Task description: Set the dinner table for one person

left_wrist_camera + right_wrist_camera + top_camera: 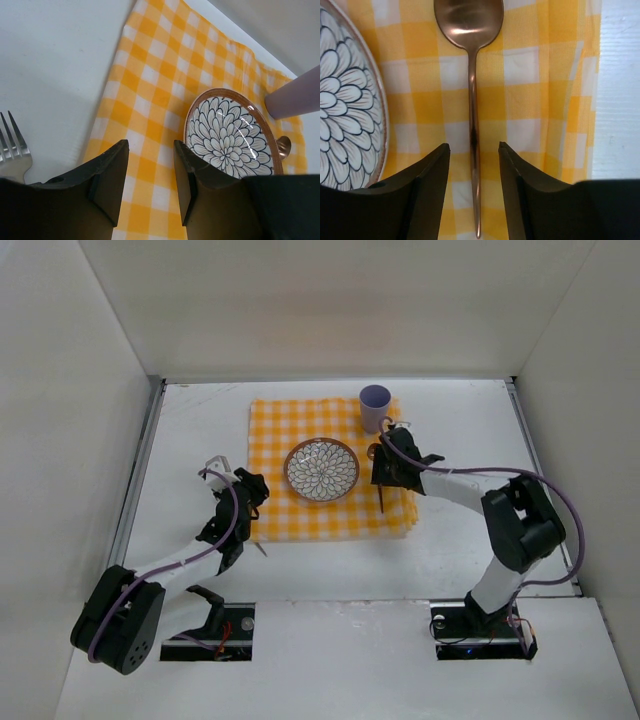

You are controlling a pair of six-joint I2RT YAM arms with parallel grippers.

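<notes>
- We are holding the left pincer (pixel 150 165) open and empty over the checked cloth's (pixel 272 440) near-left edge. The fork (pixel 14 147) is lying beside it on the bare white surface (pixel 480 430).
- The right pincer (pixel 473 160) is hanging open astride the spoon (pixel 469 22), just right of the centred plate (pixel 321 470).
- The cup (pixel 375 408) is standing at the far corner, so we are judging the setting nearly done.

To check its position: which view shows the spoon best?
Right wrist view: the spoon, bowl to handle tip, lies on the checked cloth. Left wrist view shows only its bowl edge behind the plate. Top external view shows it small, partly under the right gripper.
</notes>
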